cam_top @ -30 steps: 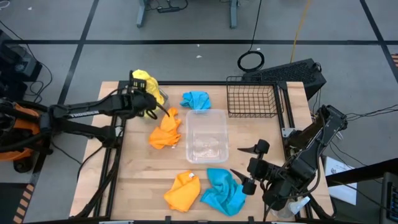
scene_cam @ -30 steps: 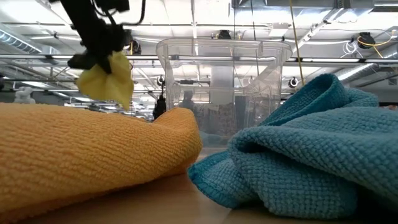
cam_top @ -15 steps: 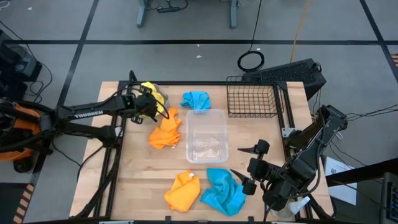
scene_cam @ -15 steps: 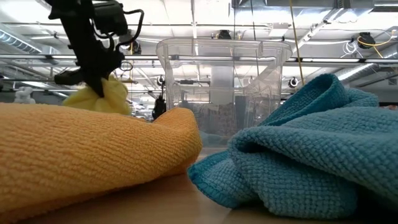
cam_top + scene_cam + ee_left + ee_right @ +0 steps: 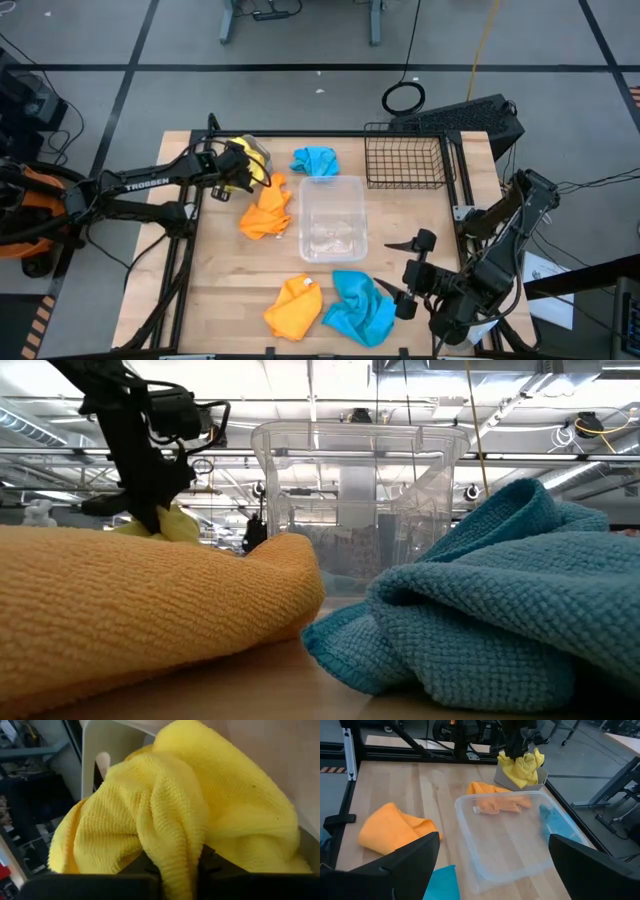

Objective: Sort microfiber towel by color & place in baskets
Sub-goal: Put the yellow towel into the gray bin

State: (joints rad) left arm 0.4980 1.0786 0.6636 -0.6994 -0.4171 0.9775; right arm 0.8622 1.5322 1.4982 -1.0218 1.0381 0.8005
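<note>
At the tabletop's far left corner, the left gripper (image 5: 243,166), pinched on a yellow towel (image 5: 190,815), lowers it into the grey bin (image 5: 506,781), where a loose fold may snag the rim, while the right gripper (image 5: 400,272) waits, spread wide, near the front right.

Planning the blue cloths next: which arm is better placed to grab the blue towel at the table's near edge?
Probably the right. The right gripper hangs open right beside that blue towel, while the left gripper is across the table, shut on a yellow towel at the grey bin.
</note>
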